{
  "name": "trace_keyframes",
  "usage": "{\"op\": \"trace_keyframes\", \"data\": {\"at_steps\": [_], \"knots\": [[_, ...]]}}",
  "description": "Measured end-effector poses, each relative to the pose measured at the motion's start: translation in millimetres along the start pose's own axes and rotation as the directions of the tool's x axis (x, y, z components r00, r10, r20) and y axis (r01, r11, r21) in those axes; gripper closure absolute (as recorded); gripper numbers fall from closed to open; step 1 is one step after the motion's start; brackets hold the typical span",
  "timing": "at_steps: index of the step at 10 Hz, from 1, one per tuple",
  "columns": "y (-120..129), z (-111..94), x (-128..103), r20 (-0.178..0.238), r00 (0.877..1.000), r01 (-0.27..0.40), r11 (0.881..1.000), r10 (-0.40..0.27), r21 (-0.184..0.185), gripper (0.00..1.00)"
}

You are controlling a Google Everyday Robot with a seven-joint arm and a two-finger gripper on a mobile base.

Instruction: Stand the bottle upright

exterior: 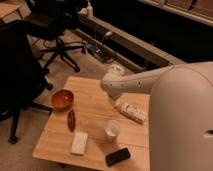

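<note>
The bottle (131,112) is small, slim and whitish with a pale speckled label. It lies on its side on the right part of the wooden table (90,90), pointing left-back to right-front. My pale arm reaches in from the right, and its end with the gripper (113,93) hangs over the table just left of and behind the bottle's near end. I cannot tell whether it touches the bottle.
On the table are a red-orange bowl (62,99), a small dark red object (71,120), a flat white block (79,142), a round white cup (112,130) and a black phone (118,156). Black office chairs (55,25) stand left and behind. Cables (100,47) lie on the floor.
</note>
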Motion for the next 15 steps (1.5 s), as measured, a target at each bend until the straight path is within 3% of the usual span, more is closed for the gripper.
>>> {"op": "trace_keyframes", "data": {"at_steps": [8,11,15], "knots": [[-2.8,46.7,4.2,-0.014,0.998,-0.057,0.993,0.055,-0.100,0.35],[5.9,57.2,2.3,0.006,0.999,-0.035,0.990,0.036,-0.138,0.35],[14.2,66.2,2.2,0.000,1.000,-0.005,0.988,0.005,-0.156,0.35]]}}
